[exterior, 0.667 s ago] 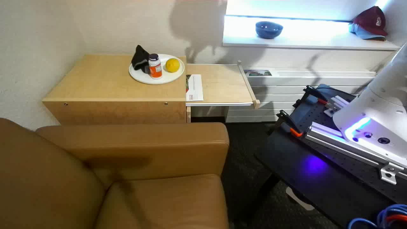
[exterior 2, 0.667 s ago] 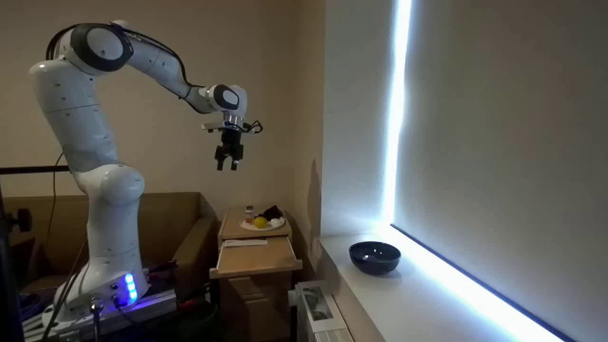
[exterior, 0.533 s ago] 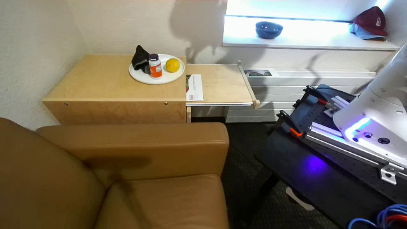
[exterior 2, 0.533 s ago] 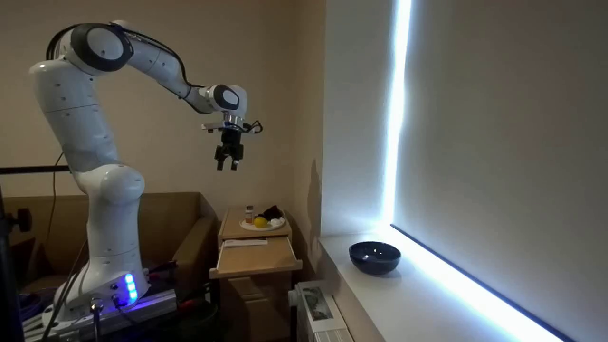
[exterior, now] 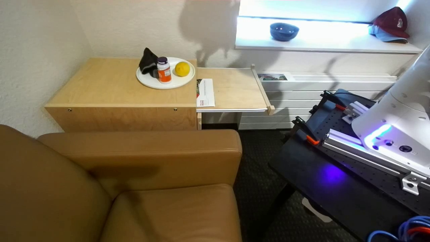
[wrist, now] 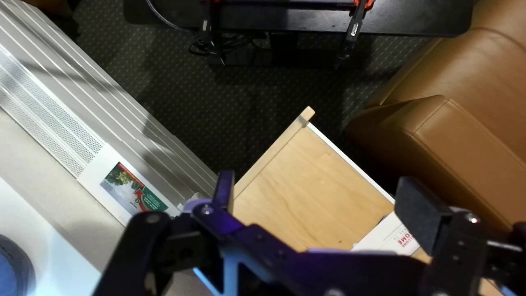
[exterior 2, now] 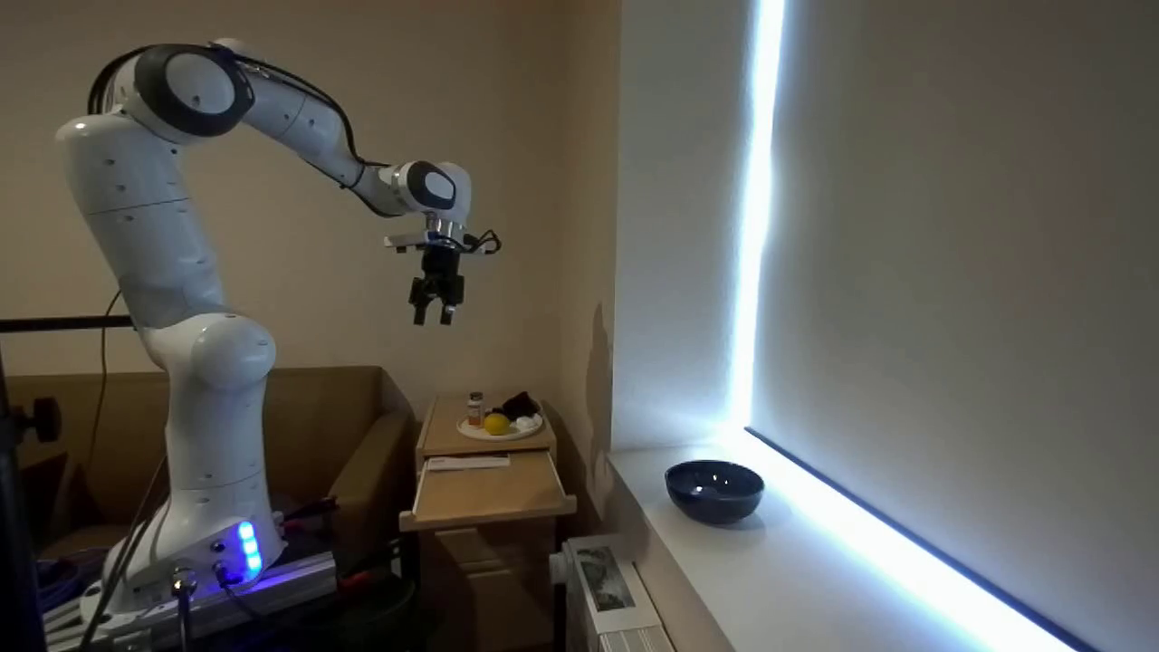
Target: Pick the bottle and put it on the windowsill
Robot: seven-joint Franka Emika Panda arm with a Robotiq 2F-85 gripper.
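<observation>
The bottle (exterior: 164,71) is small, with an orange label and a dark cap. It stands upright on the white plate (exterior: 163,86) on the wooden cabinet top; it also shows in an exterior view (exterior 2: 475,410). The windowsill (exterior: 326,42) is the bright white ledge under the window, also in an exterior view (exterior 2: 770,584) and at the lower left of the wrist view (wrist: 53,242). My gripper (exterior 2: 434,313) points down, open and empty, high above the pulled-out shelf. In the wrist view the fingers (wrist: 315,187) are wide apart. The bottle is out of the wrist view.
A yellow fruit (exterior: 182,69) and a black lump (exterior: 147,61) share the plate. A paper (exterior: 205,92) lies on the pulled-out shelf (exterior: 235,87). A dark bowl (exterior: 284,32) and a cap (exterior: 391,25) stand on the windowsill. A radiator (exterior 2: 616,589) and brown sofa (exterior: 141,148) are nearby.
</observation>
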